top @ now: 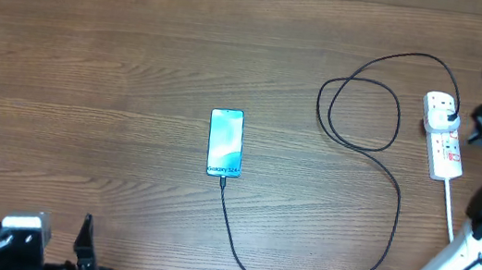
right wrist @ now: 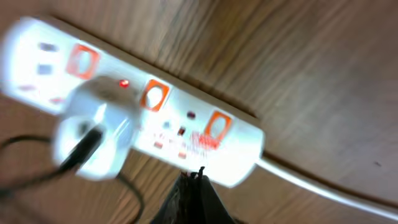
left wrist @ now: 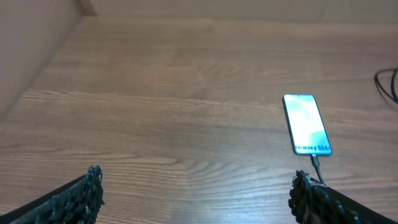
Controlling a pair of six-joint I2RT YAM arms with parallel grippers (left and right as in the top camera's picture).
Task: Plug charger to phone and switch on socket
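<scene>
status: slim rectangular phone with light blue-teal glowing screen [top: 225,141] lies at the centre of the brown wooden table [top: 92,59]. the long thin black charger cable [top: 397,212] reaches its near end and loops to the narrow white power strip with red switches [right wrist: 205,134]. our right gripper [right wrist: 193,182] hovers pinched shut and empty just beside the strip; our left gripper [left wrist: 198,190] rests spread wide, well apart. we judge the small red lamp [right wrist: 124,83] lit: a further press could switch it off, or shove the strip and loosen the plug [right wrist: 93,134].
</scene>
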